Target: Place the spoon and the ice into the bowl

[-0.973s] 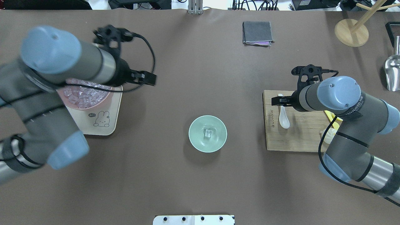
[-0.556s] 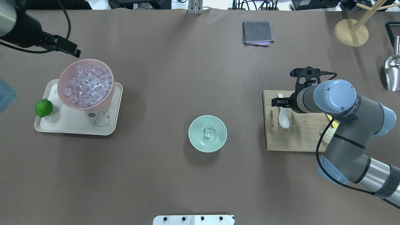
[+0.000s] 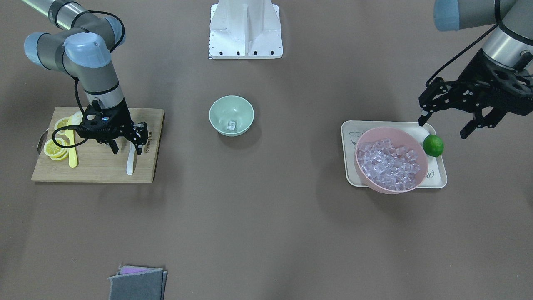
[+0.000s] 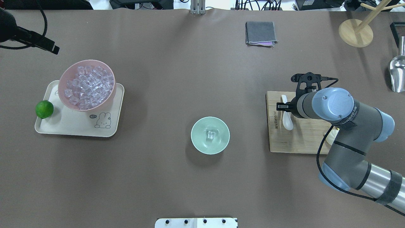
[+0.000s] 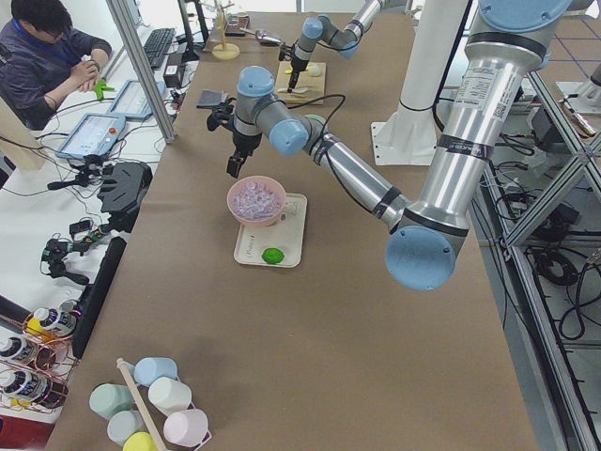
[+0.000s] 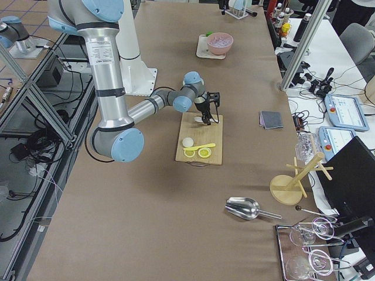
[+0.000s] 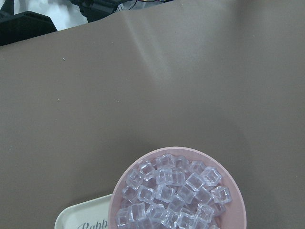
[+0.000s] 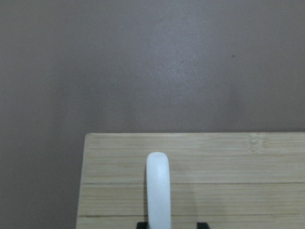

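The white spoon [image 4: 287, 122] [image 3: 130, 162] lies on a wooden cutting board [image 4: 300, 139]. My right gripper [image 3: 127, 151] is low over its handle and closing. In the right wrist view the handle [image 8: 158, 191] runs between the two black fingertips [image 8: 202, 224], with a gap on one side. The mint-green bowl [image 4: 196, 144] [image 3: 243, 110] stands mid-table with one ice cube [image 4: 210, 134] [image 3: 231, 124] inside. My left gripper [image 3: 442, 129] hangs open and empty above the table, beyond the tray's far corner.
A pink bowl [image 4: 60, 85] [image 7: 238, 200] heaped with ice and a lime [image 4: 44, 109] sit on a cream tray [image 4: 79, 126]. Lemon slices [image 3: 56, 148] and a yellow knife [image 3: 71, 150] share the board. A grey cloth [image 4: 261, 33], wooden stand [image 4: 356, 31] and metal scoop [image 4: 398, 74] lie at the far side.
The left arm has swung away from over the pink bowl to the far left corner, uncovering tray and lime. The right gripper has shifted slightly over the spoon handle.
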`<state>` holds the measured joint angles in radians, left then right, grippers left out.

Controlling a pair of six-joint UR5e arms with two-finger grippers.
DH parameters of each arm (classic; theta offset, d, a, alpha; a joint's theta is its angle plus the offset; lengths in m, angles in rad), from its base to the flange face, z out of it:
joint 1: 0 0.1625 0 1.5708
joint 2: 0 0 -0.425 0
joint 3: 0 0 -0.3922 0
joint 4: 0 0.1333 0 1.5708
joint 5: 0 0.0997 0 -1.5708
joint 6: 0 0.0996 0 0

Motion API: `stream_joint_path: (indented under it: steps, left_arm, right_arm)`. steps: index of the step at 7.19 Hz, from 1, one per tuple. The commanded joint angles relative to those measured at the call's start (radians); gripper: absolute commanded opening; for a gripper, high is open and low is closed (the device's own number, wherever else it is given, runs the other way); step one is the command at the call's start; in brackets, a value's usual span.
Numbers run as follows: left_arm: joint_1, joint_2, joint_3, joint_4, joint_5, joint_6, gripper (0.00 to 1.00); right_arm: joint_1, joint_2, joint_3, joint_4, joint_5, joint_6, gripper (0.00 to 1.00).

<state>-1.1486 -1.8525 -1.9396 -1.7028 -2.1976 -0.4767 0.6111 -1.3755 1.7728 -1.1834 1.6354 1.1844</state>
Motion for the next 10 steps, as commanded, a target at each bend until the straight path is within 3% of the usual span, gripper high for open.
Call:
stream_joint_path:
  steps: [1, 2, 5, 6, 8, 10]
  left_arm:
    - [0.001, 0.004, 0.002, -0.001, 0.001, 0.001, 0.98]
    - [0.001, 0.004, 0.002, 0.0, 0.002, 0.001, 0.98]
    - [0.003, 0.004, 0.002, -0.001, 0.002, 0.001, 0.98]
    - [0.003, 0.004, 0.002, -0.001, 0.002, 0.0, 0.98]
    - [0.004, 0.004, 0.011, -0.003, 0.007, 0.0, 0.98]
    - [0.004, 0.004, 0.024, -0.006, 0.009, 0.003, 0.98]
  right_arm:
    - [-0.005, 0.001, -0.006, 0.007, -0.002, 0.0, 0.08]
    - [-0.008, 0.001, -0.006, 0.008, -0.005, 0.0, 0.0]
    - [-0.008, 0.047, 0.014, -0.002, -0.014, 0.026, 0.0]
    - [-0.01, 0.084, 0.013, -0.025, -0.012, 0.152, 0.0]
    - [-0.042, 0.197, 0.019, -0.199, -0.018, 0.428, 0.0]
    - [-0.133, 0.375, 0.019, -0.437, -0.103, 0.686, 0.0]
